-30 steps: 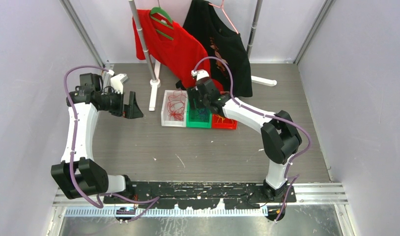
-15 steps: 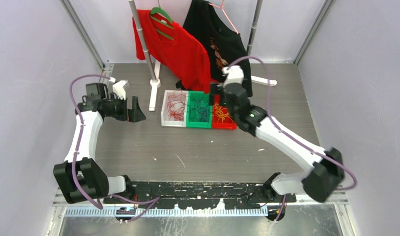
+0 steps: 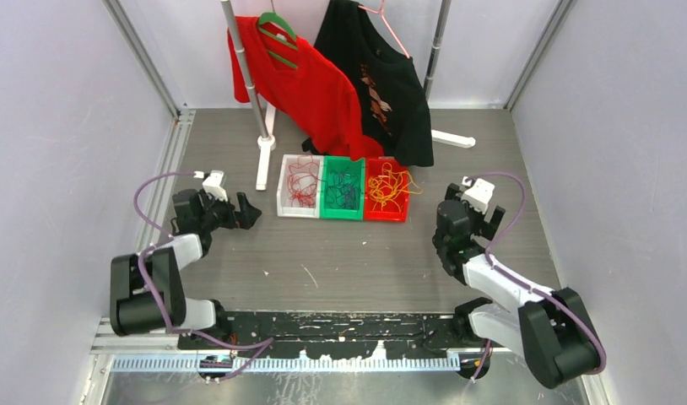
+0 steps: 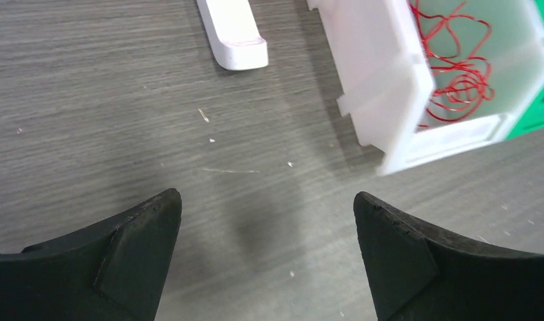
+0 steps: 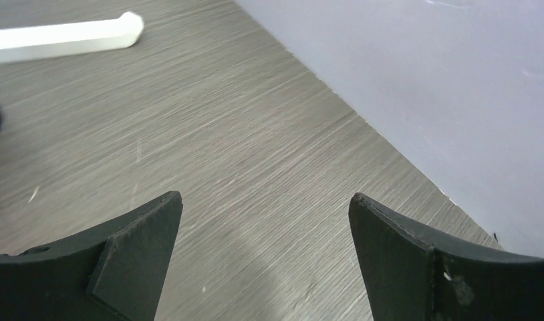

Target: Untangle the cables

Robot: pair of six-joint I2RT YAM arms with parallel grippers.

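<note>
Here the cables [image 3: 344,186] lie well right of the left end effector [image 4: 266,197].

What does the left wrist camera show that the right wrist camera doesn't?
Left wrist only: the white bin holding red cables, and beside it the edge of a green bin. Right wrist only: the lilac wall. Both: the grey table, a white rack foot, and open, empty jaws on the left gripper and right gripper.

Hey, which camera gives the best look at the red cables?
Left wrist: the red cables appear close up, loops distinct, in the white bin. Top external shows them only as a small tangle; right wrist shows none.
</note>
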